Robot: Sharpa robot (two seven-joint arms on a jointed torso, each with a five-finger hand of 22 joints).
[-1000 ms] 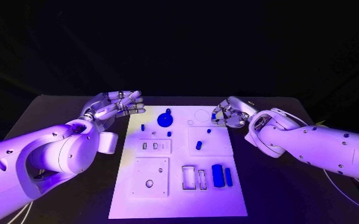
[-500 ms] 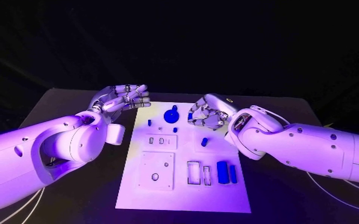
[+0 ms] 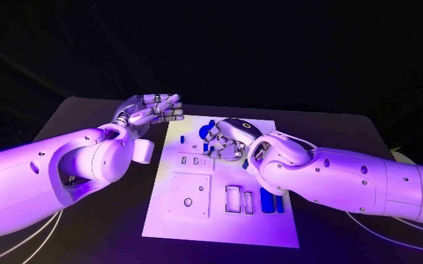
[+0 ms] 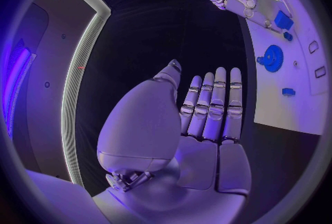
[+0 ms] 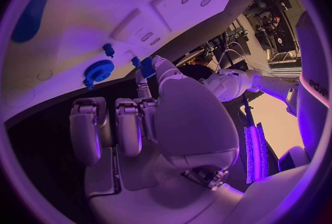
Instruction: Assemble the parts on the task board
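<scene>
The right hand point(image 3: 229, 142) is seen over the task board point(image 3: 216, 218) with a small blue part point(image 5: 147, 67) pinched at its fingertips beside the blue gear point(image 5: 99, 71), while the left hand point(image 3: 151, 110) is held beside the board, fingers extended together, empty.

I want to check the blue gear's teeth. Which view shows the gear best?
The left wrist view: the blue gear lies unobstructed, teeth visible. The right wrist view shows it at about the same size. In the head view the right hand partly hides it.
</scene>
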